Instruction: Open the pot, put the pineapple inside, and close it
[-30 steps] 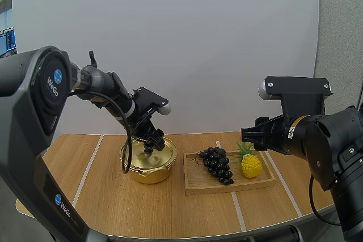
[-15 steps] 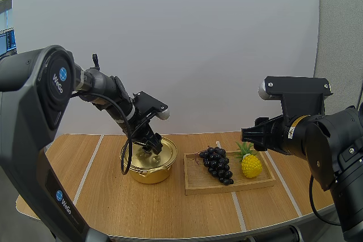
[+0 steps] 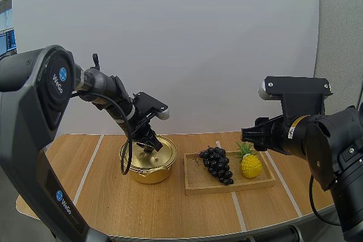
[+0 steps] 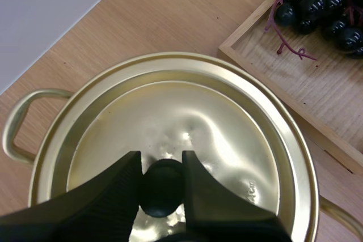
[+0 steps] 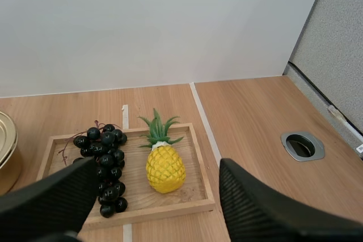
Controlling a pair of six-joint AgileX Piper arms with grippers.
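A gold pot (image 3: 148, 167) stands on the table with its lid (image 4: 193, 117) on. My left gripper (image 3: 149, 146) reaches down onto the lid, and its fingers (image 4: 122, 182) pinch the black knob (image 4: 161, 190) between them. A yellow pineapple (image 3: 250, 165) with green leaves lies on the wooden tray (image 3: 204, 189), to the right of the pot. My right gripper (image 3: 248, 135) hangs in the air above the pineapple (image 5: 164, 167), open, its fingers (image 5: 249, 196) wide apart with nothing between them.
A bunch of dark grapes (image 3: 218, 164) lies on the tray's left half, beside the pineapple, close to the pot's rim (image 4: 295, 140). White tape lines (image 3: 85, 168) cross the tabletop. A round metal-rimmed hole (image 5: 302, 145) sits in the table right of the tray.
My left gripper has come down onto the lid and closed from wide open onto the knob. The right arm has not moved.
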